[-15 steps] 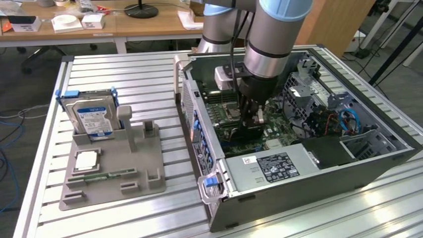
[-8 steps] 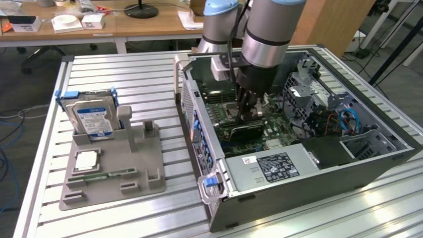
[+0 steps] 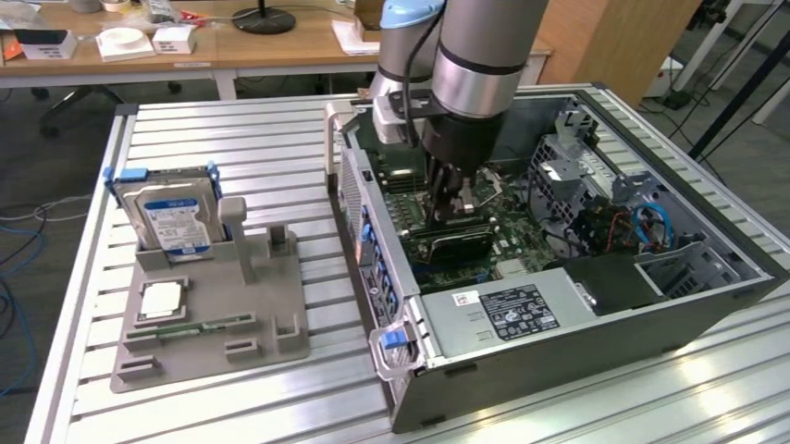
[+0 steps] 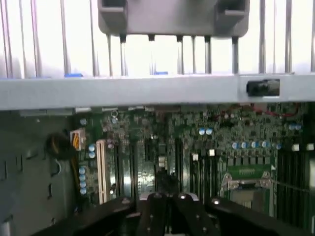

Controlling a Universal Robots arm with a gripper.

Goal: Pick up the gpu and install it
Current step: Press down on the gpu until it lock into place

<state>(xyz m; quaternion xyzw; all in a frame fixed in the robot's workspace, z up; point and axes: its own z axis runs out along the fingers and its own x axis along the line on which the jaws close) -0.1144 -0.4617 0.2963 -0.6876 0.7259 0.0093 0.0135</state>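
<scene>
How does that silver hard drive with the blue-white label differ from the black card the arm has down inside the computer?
The silver hard drive with the blue-white label stands upright in a slot of the grey plastic holder tray, out on the slatted table; the flat black card sits inside the open computer case, over the green motherboard. The drive is untouched, while the gripper is down at the card. The drive is pale and labelled; the card is dark. Both are flat rectangles.

A: What lies around the slatted metal table (image 3: 247, 139)?

B: Behind it stands a wooden desk (image 3: 185, 46) carrying small white boxes (image 3: 129, 42) and a black round lamp base (image 3: 265, 18).

A: And the floor?

B: Grey floor (image 3: 31, 166) beside the table, with loose cables (image 3: 18, 240).
</scene>
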